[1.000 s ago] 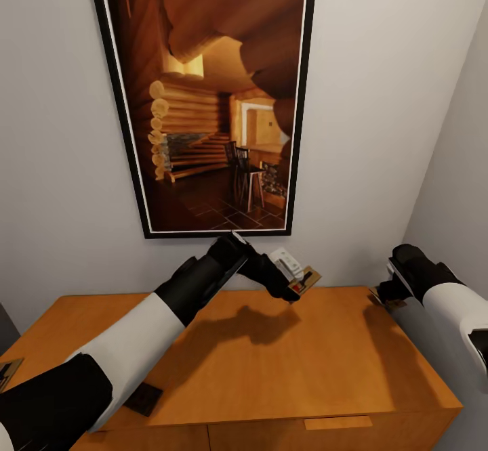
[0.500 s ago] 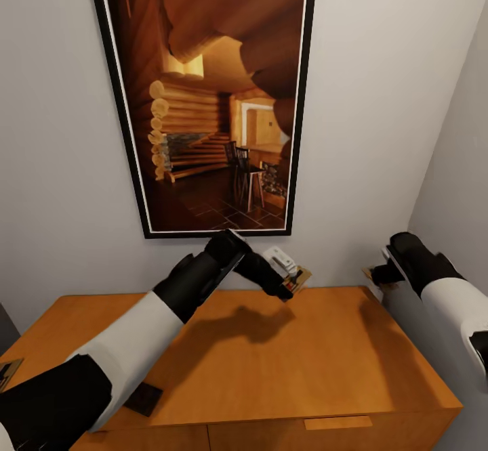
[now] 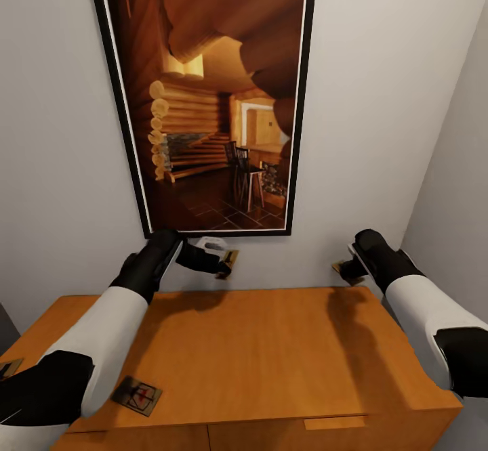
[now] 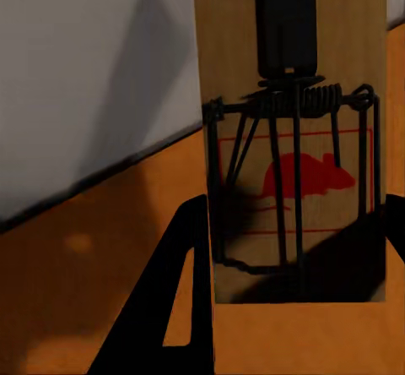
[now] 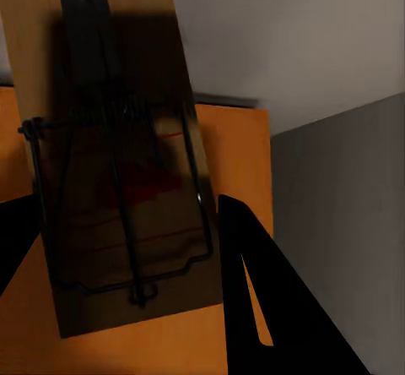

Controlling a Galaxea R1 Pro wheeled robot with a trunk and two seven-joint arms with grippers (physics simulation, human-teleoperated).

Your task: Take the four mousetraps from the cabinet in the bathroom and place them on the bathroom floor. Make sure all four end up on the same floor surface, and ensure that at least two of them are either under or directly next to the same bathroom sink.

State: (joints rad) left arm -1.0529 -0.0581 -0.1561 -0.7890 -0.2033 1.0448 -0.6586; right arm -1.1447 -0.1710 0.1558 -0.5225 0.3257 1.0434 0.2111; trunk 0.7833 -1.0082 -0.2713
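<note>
Left hand [image 3: 218,265] clamped on a mousetrap [image 3: 230,262]; right hand [image 3: 347,270] clamped on another mousetrap [image 3: 338,267], above cabinet [image 3: 271,349] rear edge.

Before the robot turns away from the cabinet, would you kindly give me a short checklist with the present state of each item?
1. Left gripper holds a mousetrap: ok, the board sits between the jaws.
2. Right gripper holds a second mousetrap: ok.
3. Both held traps lifted off the cabinet top: ok, they hang above it.
4. Remaining traps located: ok, one lies near the front left edge, another at the far left edge.
5. Held traps' wires unsprung: cannot tell.
6. Path to the bathroom floor: cannot tell.
</note>
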